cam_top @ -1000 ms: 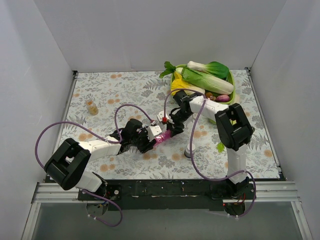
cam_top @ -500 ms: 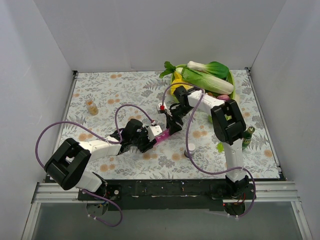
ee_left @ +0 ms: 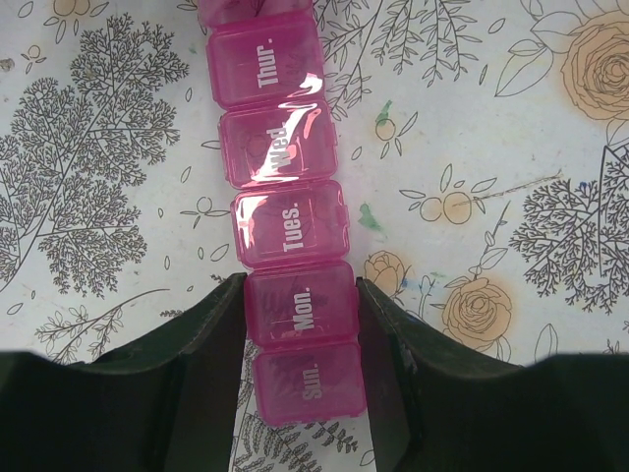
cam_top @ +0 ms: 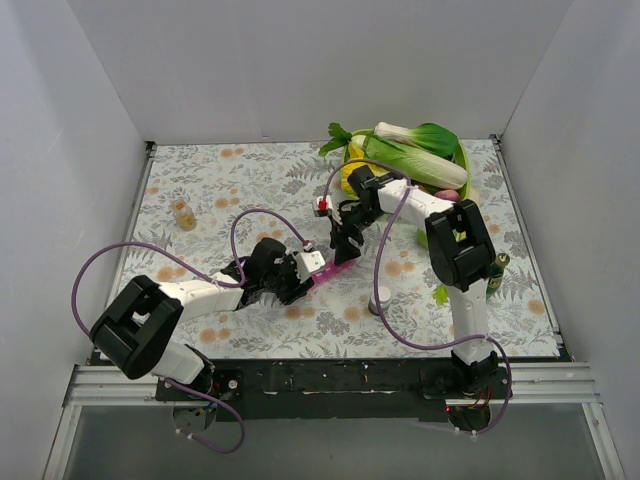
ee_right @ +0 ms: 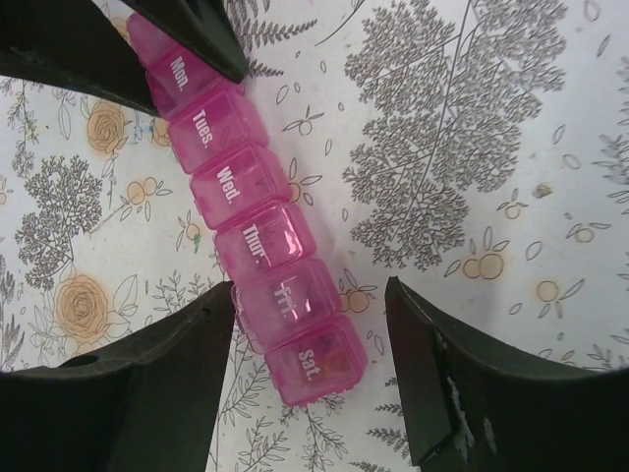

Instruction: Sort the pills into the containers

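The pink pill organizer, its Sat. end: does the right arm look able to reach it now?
Probably yes. The right end effector hangs open astride that end of the pill organizer, with nothing between; the left end effector grips only the Sun./Mon. end.

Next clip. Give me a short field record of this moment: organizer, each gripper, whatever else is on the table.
item: pink pill organizer, lying flat on the floral table, labels Sun. to Sat.
left arm: left gripper, fingers clamped on the Mon. compartment
right arm: right gripper open, fingers astride the Fri./Sat. end
other: green vegetable tray, far right corner
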Motion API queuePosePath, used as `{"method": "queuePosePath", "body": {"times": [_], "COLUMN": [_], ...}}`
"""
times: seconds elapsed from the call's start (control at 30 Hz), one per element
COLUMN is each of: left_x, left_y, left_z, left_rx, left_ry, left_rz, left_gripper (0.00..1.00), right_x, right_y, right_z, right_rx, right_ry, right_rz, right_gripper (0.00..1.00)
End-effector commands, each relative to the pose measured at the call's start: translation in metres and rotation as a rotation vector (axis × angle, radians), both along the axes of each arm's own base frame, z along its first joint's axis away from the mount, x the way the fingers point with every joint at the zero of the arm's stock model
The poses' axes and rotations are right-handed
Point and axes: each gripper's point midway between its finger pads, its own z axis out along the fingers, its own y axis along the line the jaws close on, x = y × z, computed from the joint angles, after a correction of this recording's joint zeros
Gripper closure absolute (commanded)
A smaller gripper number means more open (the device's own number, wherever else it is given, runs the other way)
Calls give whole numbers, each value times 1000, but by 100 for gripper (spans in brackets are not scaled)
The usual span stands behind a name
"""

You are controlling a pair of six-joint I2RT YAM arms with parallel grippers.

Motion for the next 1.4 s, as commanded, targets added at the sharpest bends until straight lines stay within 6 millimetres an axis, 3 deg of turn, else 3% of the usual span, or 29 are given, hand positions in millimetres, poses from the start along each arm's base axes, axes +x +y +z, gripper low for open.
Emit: {"method": "queuePosePath", "body": {"times": [0.0,0.2,0.4,0.57,0.67,0.77,0.87,0.93,1.03,1.27,1.3,1.33,1.37], "left_x": [-28,-27,-27,-26,-23,-18,-10,-7,3,12,14,15,15], "left_y": [10,10,10,10,10,11,10,10,10,13,14,14,13], "left_z": [-27,-27,-27,-28,-27,-27,-20,-14,-1,28,40,46,53], "left_rx": [71,71,71,76,76,82,73,54,18,-50,-76,-94,-115], "left_ry": [93,93,99,102,102,100,88,87,73,57,33,26,13], "left_rz": [-56,-53,-45,-37,-22,16,57,86,125,216,231,238,240], "left_gripper": [99,99,99,98,98,96,91,82,65,31,29,24,22], "right_x": [27,43,56,52,56,60,64,64,50,9,9,6,0], "right_y": [14,18,17,13,13,16,16,10,-6,-44,-47,-56,-63], "right_z": [29,31,13,-3,0,24,67,98,120,145,153,174,168], "right_rx": [75,69,-6,-57,-59,-30,21,66,92,120,143,179,176], "right_ry": [-134,-175,-206,-207,-222,-234,-266,-303,-317,-390,-421,-481,-479], "right_rz": [-38,-89,-169,-192,-206,-224,-246,-253,-259,-300,-310,-333,-352], "right_gripper": [31,37,51,51,50,47,39,32,27,17,14,11,4]}}
